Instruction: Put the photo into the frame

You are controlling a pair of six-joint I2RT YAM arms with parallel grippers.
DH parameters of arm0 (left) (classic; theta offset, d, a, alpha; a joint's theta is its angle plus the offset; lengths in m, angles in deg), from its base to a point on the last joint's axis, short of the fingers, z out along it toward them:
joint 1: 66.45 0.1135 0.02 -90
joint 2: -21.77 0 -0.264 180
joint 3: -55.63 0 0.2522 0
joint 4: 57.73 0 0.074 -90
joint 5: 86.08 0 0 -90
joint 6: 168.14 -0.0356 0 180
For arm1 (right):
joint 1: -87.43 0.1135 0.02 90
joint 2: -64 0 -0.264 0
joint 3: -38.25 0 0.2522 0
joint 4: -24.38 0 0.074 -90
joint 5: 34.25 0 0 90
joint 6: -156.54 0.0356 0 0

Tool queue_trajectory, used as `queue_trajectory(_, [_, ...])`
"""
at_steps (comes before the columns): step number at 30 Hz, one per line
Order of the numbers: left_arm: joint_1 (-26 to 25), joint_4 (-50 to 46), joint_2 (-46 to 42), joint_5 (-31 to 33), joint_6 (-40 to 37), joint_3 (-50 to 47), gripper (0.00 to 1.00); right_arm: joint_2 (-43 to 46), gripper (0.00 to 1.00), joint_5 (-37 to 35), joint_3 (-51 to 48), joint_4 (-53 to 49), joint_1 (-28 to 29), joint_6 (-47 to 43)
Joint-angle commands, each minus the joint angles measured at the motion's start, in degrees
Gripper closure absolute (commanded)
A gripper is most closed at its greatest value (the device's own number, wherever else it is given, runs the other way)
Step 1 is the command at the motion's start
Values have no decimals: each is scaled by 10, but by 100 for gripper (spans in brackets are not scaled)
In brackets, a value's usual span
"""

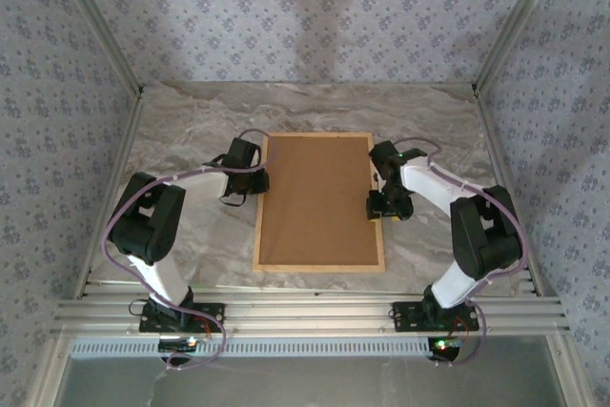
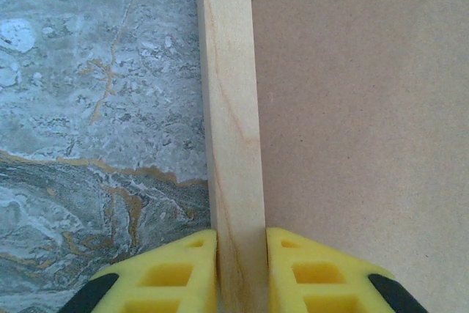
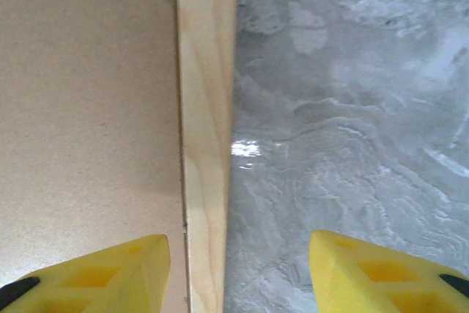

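The frame (image 1: 319, 266) lies flat at the middle of the marble table (image 1: 315, 107), long sides running 12 to 6 o'clock, with a brown board (image 1: 317, 199) filling it face up. The left claw (image 2: 242, 254) is at the frame's 9 o'clock side, closed tight on the left rail; in its wrist view the yellow pads (image 2: 183, 273) press the pale wood from both sides, table at 9 o'clock and board at 3. The right claw (image 3: 238, 254) is at the frame's 3 o'clock side, roughly half open and straddling the right rail. One finger is over the board and the other over the table. The rail sits loose between them, nearer the board-side finger, and nothing is gripped.
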Motion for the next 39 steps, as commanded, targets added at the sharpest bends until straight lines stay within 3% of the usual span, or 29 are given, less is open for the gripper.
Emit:
queue_trajectory(1, [-3,-53,25,6,-15,-26,79,-10,46,-14,4,-15,-5,-10])
queue_trajectory(20, [-3,-49,27,7,-15,-28,79,-55,47,-20,-20,13,1,-11])
queue_trajectory(39, [-3,-48,25,7,-12,-30,79,-52,50,42,-50,42,35,16])
